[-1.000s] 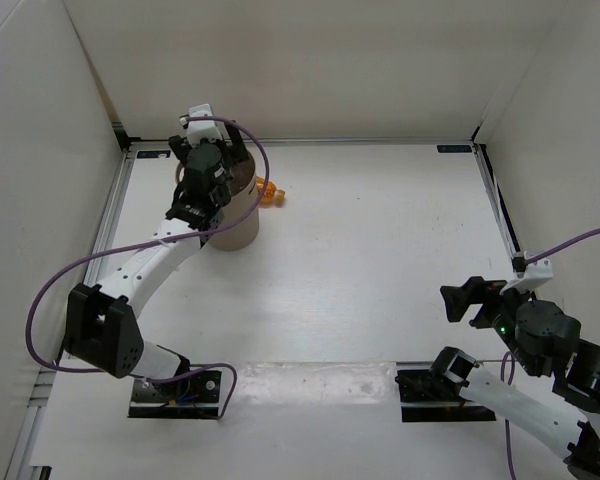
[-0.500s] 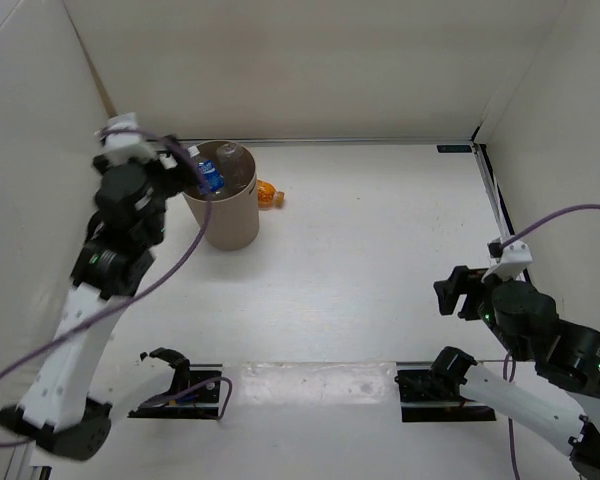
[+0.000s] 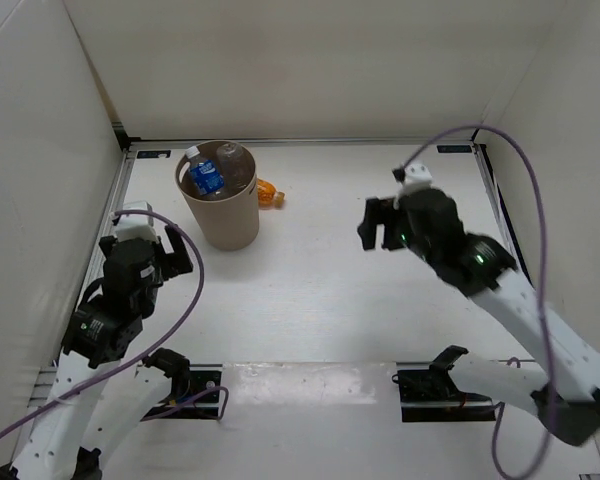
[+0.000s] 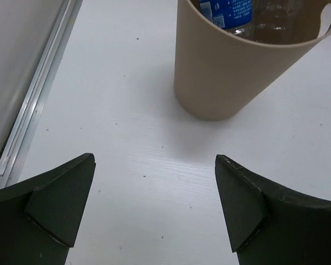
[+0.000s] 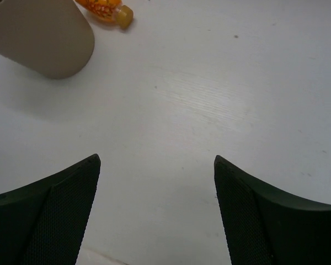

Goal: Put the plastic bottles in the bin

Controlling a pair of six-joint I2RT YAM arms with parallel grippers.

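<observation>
Top external: left end effector (image 4: pixel 154 158), spread, withdrawn from the bin (image 3: pixel 220 222); right end effector (image 5: pixel 156 158), spread, brought toward orange bottle (image 3: pixel 268 192) left beside bin.

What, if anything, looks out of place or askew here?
One thing: the short orange bottle lies on its side on the table, just beside the upright bin, outside it. The blue-label bottle and a clear bottle sit inside. The left gripper and right gripper are open and empty. Nothing looks spilled or damaged.

One bin (image 3: pixel 223 226). Three bottles: blue-labelled bottle (image 3: pixel 206 177), clear bottle (image 3: pixel 234 161), orange bottle (image 3: pixel 269 193). Two tools: left tool (image 4: pixel 154 160), right tool (image 5: pixel 157 158).
</observation>
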